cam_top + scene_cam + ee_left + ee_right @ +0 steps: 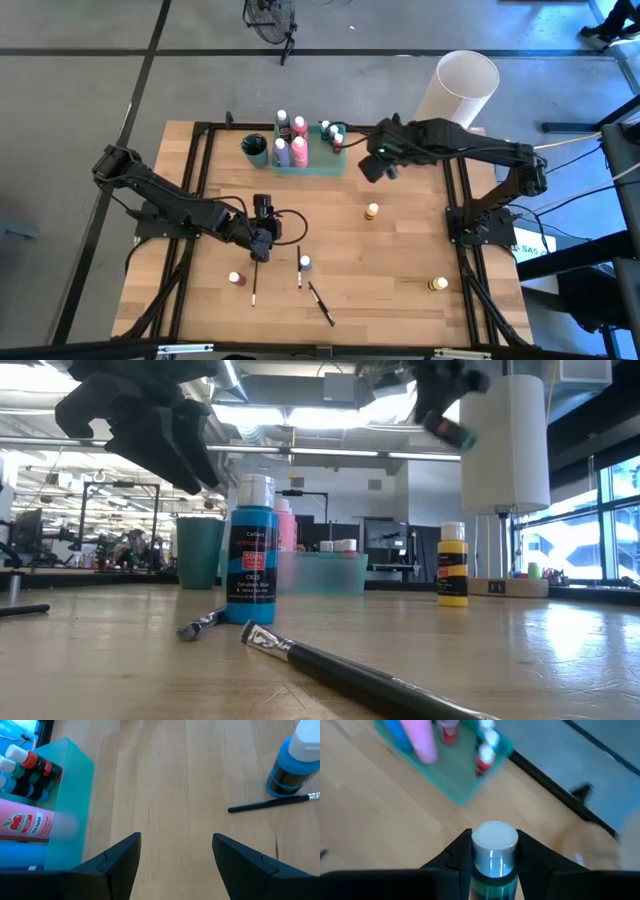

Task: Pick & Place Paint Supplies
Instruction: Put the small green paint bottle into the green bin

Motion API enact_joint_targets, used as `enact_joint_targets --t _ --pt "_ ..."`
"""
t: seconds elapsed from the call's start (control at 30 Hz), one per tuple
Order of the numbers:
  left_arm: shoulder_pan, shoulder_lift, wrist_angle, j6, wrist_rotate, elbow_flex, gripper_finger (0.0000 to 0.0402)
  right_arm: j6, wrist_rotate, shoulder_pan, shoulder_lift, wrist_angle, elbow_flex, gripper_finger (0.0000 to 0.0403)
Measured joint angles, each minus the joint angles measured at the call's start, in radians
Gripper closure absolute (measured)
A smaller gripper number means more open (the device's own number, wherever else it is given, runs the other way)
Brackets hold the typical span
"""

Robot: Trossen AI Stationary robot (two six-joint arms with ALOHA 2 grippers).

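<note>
Right wrist view shows the right gripper [494,851] clamped on a green paint bottle [491,879], its white cap [494,839] standing between the two dark fingers [457,856], jaws partly closed around its body. Just ahead of this gripper lies the translucent green tray [465,785], holding a tall pink bottle [421,740] and small red bottles [484,757]. In the high view the right gripper [375,165] hangs just off the tray's [310,166] near right corner, with the white cylinder [455,88] behind its arm. Nearer the table's front from it stands a yellow bottle [372,211], and another yellow bottle [438,285] sits well apart toward the right front corner. The low view shows the held bottle [448,430] tilted in the air, clear of the wood. The left gripper [262,247] hovers over the table's left middle, its jaws spread wide and holding nothing; the left wrist view shows bare wood between its fingers [117,860]. Just beyond it stands a blue bottle [305,263] beside a thin paintbrush [298,268]. Another brush [321,304] lies closer to the front edge, a third brush [254,285] lies just below the left gripper, and a red bottle [236,279] sits beside it. A dark green cup [254,148] stands left of the tray.
</note>
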Motion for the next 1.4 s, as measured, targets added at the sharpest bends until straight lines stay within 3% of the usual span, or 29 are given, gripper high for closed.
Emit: enact_joint_targets --t 0.27,0.6,0.8,1.1,1.4 --pt "0.0 0.0 0.003 0.024 -0.003 0.0 0.016 -0.287 -0.009 -0.013 0.0 0.501 -0.238 0.0286" --pt "0.0 0.0 -0.008 0.024 -0.002 0.0 0.016 -0.677 -0.055 0.014 0.0 1.252 -0.473 0.0286" --pt "0.0 0.0 -0.002 0.009 0.012 -0.04 0.016 -0.672 -0.124 -0.041 0.0 1.494 -0.664 0.0286" --pt "0.0 0.0 0.025 -0.001 0.024 -0.045 0.016 -0.626 -0.3 -0.161 0.0 2.151 -1.007 0.0286" --pt "0.007 0.0 0.097 0.082 0.018 -0.045 0.016 -0.599 -0.376 -0.224 0.025 2.302 -1.095 0.0286"
